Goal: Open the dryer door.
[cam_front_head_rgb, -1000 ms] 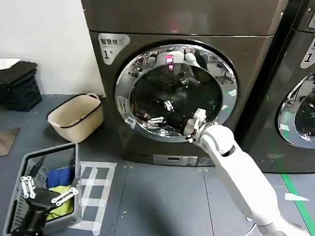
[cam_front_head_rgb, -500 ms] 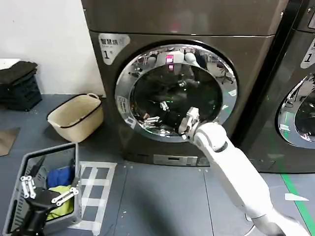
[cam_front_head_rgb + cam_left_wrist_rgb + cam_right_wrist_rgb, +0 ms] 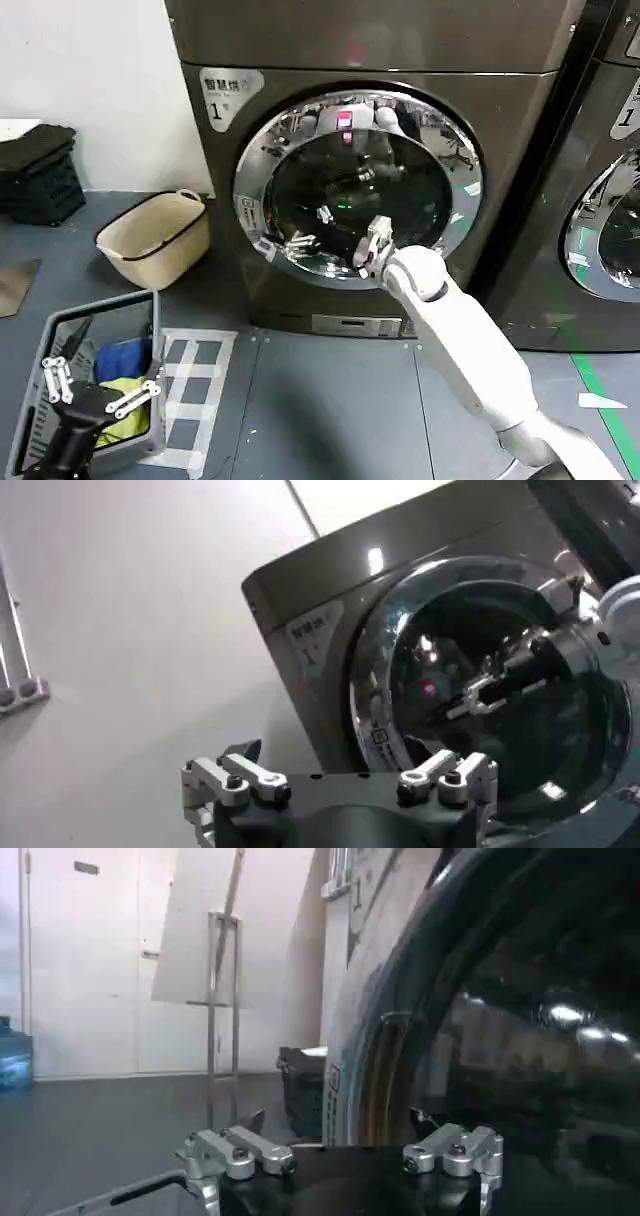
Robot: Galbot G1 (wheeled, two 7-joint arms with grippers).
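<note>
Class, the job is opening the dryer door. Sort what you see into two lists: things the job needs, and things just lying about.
Needed: dryer; dryer door; right hand, at the door's lower glass.

Lying about: beige basket; grey crate with clothes; black stack; second machine; left hand, parked over the crate.

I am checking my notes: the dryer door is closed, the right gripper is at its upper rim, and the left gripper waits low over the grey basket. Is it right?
Not quite. In the head view the right gripper is in front of the lower part of the dryer door, not its upper rim. The rest holds: door closed, left gripper low over the grey basket.
</note>
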